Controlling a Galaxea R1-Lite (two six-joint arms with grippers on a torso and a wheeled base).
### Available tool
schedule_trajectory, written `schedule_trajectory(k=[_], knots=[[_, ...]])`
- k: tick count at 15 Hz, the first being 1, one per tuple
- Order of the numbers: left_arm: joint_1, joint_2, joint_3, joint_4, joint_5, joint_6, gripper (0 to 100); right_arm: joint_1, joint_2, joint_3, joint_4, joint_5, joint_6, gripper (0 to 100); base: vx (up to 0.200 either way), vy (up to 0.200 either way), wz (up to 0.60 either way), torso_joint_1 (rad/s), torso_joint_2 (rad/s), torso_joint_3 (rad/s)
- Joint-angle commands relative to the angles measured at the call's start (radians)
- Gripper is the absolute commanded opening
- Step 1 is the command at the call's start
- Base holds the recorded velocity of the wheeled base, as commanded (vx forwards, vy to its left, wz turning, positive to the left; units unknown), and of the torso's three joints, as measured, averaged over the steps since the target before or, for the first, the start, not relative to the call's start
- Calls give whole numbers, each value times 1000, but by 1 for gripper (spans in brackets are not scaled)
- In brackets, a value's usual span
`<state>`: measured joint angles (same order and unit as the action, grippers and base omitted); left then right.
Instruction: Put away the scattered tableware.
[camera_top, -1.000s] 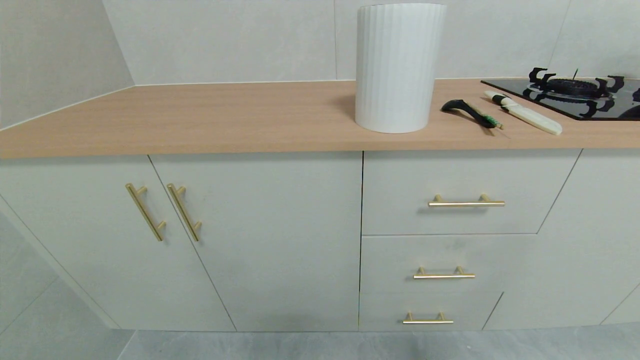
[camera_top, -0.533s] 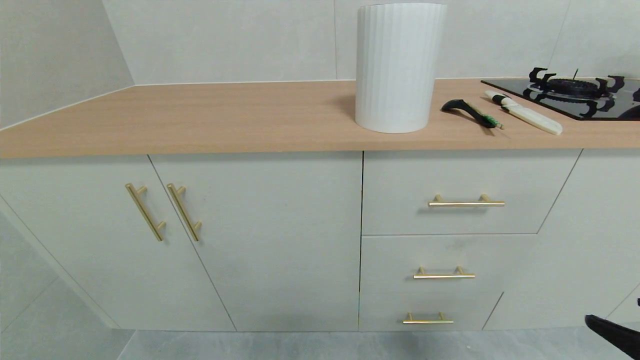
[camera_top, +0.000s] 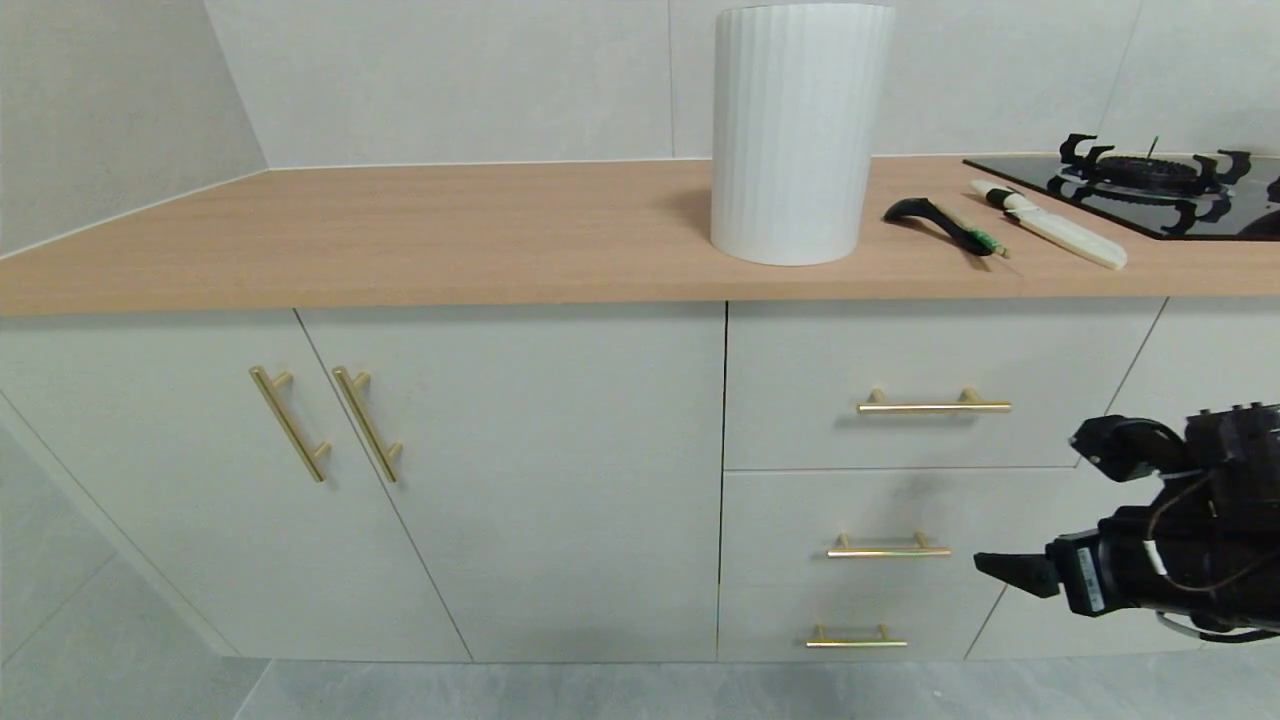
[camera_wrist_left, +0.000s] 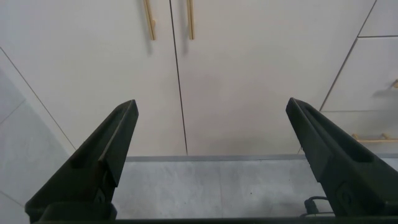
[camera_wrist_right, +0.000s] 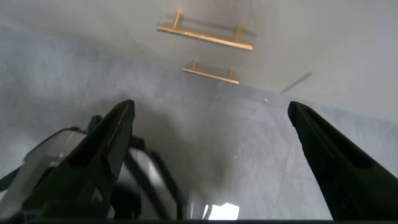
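Lying on the wooden countertop (camera_top: 400, 235), the tableware sits between a tall white ribbed container (camera_top: 790, 135) and the black hob (camera_top: 1150, 190) at the right end: a black-handled utensil (camera_top: 935, 222) with a green bit at its far end, and just beside it, not touching, a pale knife (camera_top: 1055, 238) angled the same way. Both lie flat near the counter's front edge. Below them is a stack of three drawers (camera_top: 900, 440) with brass bar handles, and to the left a pair of cabinet doors (camera_top: 330, 480) with upright handles. The right gripper (camera_top: 1027, 498) hangs low in front of the drawers' right edge, well below the counter and apart from every utensil. Its fingers are spread wide with nothing between them, and its wrist camera looks down at the two lower drawer handles (camera_wrist_right: 205, 37) and the grey floor (camera_wrist_right: 249, 155). The left gripper (camera_wrist_left: 211, 107) is spread just as wide and empty, facing the foot of the cabinet doors (camera_wrist_left: 180, 74) above the floor.
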<state>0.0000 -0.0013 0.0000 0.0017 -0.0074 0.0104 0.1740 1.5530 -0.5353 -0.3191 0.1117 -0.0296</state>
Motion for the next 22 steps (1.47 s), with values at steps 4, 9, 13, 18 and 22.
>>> schedule_trajectory(k=[4, 9, 13, 18, 22], knots=[[0, 1, 0, 0, 0, -1, 100, 47, 366, 14, -227, -116, 23, 100, 0, 0, 0, 0, 0, 0], [0, 1, 0, 0, 0, 0, 100, 62, 569, 66, -569, -170, 79, 100, 0, 0, 0, 0, 0, 0], [0, 1, 0, 0, 0, -1, 100, 71, 725, 74, -891, -260, 114, 100, 0, 0, 0, 0, 0, 0], [0, 1, 0, 0, 0, -1, 100, 73, 760, 20, -911, -297, 169, 100, 0, 0, 0, 0, 0, 0], [0, 1, 0, 0, 0, 0, 100, 71, 768, -9, -920, -314, 203, 100, 0, 0, 0, 0, 0, 0]])
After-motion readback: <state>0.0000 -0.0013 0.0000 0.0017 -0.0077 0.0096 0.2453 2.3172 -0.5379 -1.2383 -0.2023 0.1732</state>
